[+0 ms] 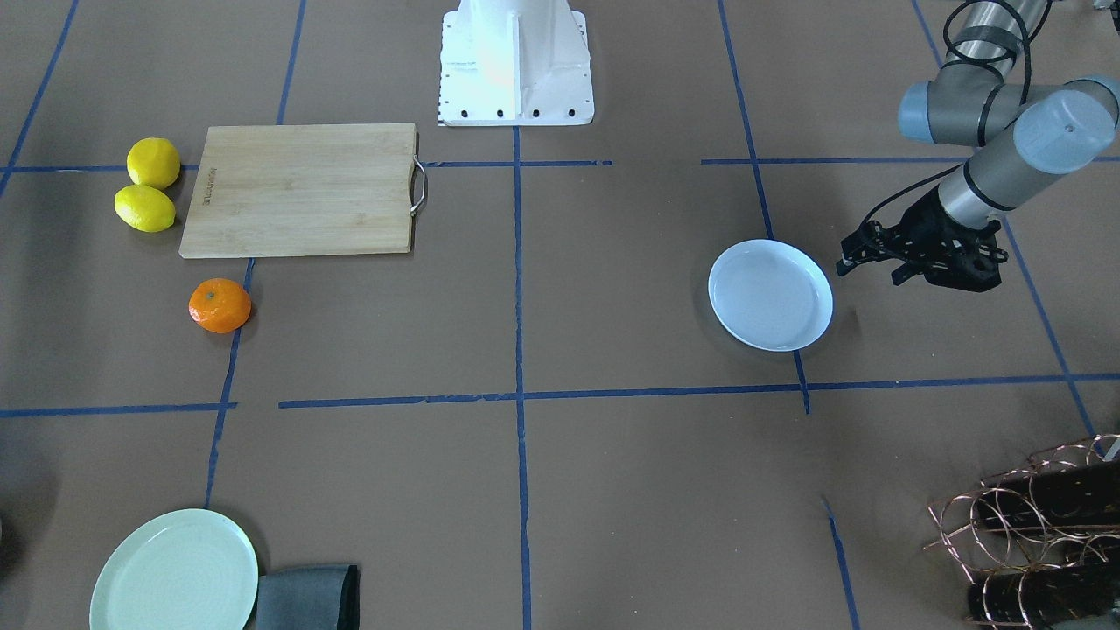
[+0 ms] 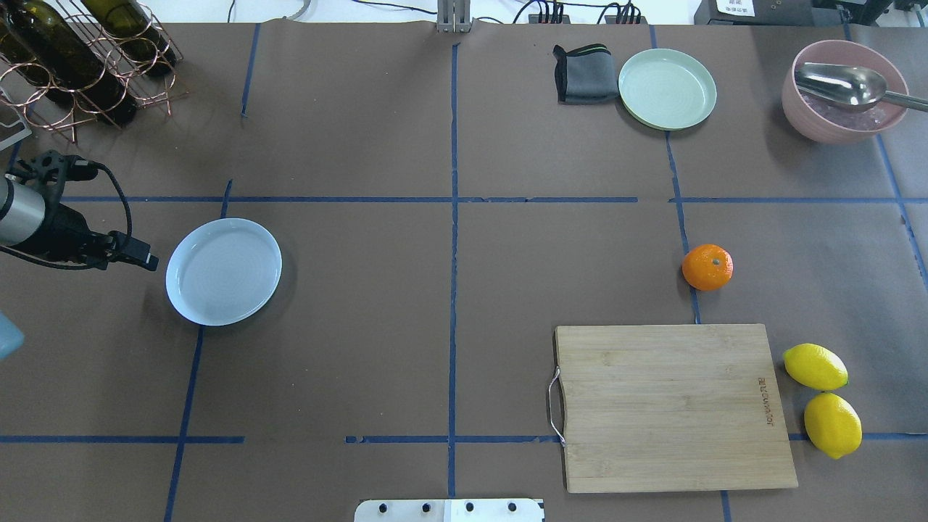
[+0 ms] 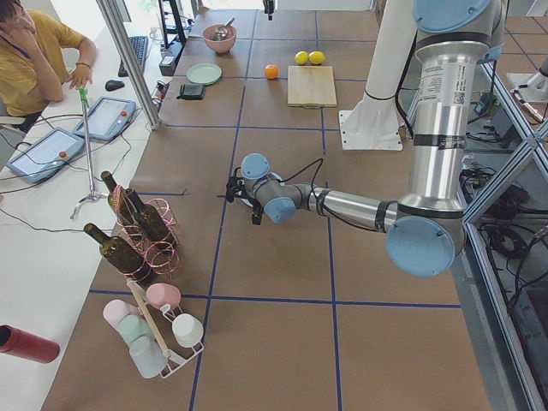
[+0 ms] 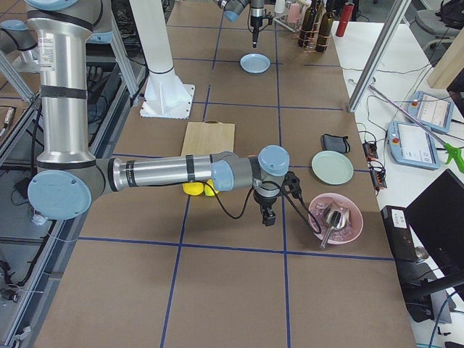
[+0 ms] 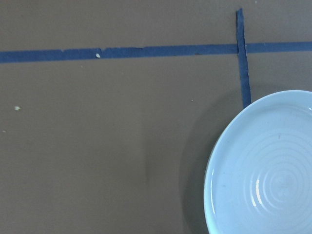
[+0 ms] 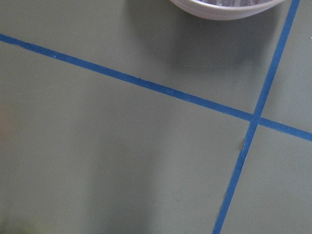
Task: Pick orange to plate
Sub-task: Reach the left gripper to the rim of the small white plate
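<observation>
Orange (image 2: 707, 267) sits on table nr board (image 2: 674, 406), well apart from plate (image 2: 223, 272). Left gripper (image 2: 141, 257) hovers just beside plate, right gripper (image 4: 268, 216) nr pink bowl (image 4: 351, 217). Fingers are spread wide on both.

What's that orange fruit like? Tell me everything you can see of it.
The orange is small, round, slightly flattened, with bright unpeeled skin and a green stem dot facing up. It rests on the brown table, its edge over a blue tape line, near the cutting board's corner but apart from it. Nothing else touches it.
</observation>
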You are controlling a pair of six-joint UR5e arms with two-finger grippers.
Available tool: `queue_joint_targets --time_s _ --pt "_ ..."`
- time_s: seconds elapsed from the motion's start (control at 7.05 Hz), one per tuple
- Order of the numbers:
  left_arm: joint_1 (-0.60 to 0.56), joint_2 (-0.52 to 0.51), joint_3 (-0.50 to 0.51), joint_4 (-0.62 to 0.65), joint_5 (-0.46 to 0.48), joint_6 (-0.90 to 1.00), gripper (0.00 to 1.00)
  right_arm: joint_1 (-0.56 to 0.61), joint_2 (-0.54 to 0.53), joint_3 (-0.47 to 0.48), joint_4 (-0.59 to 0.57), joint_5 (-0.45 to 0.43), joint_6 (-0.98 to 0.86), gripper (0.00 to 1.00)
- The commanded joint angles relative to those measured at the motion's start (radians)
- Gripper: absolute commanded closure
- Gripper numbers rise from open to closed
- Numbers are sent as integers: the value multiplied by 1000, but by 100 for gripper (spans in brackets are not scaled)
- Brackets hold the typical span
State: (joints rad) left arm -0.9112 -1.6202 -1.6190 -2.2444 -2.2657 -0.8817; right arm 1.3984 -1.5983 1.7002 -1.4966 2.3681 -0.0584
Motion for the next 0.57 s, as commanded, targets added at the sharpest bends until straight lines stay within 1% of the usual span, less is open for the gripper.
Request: queue_joint_targets --time_s 0.0,0.14,0.43 --pt "18 -39 42 -4 14 -25 1 -1 -2 -4 9 2 5 0" --pt "34 -50 41 -4 14 -54 4 -1 -5 -5 10 2 3 0" --pt "61 -52 44 -4 23 -65 19 -3 -8 -7 10 2 3 0"
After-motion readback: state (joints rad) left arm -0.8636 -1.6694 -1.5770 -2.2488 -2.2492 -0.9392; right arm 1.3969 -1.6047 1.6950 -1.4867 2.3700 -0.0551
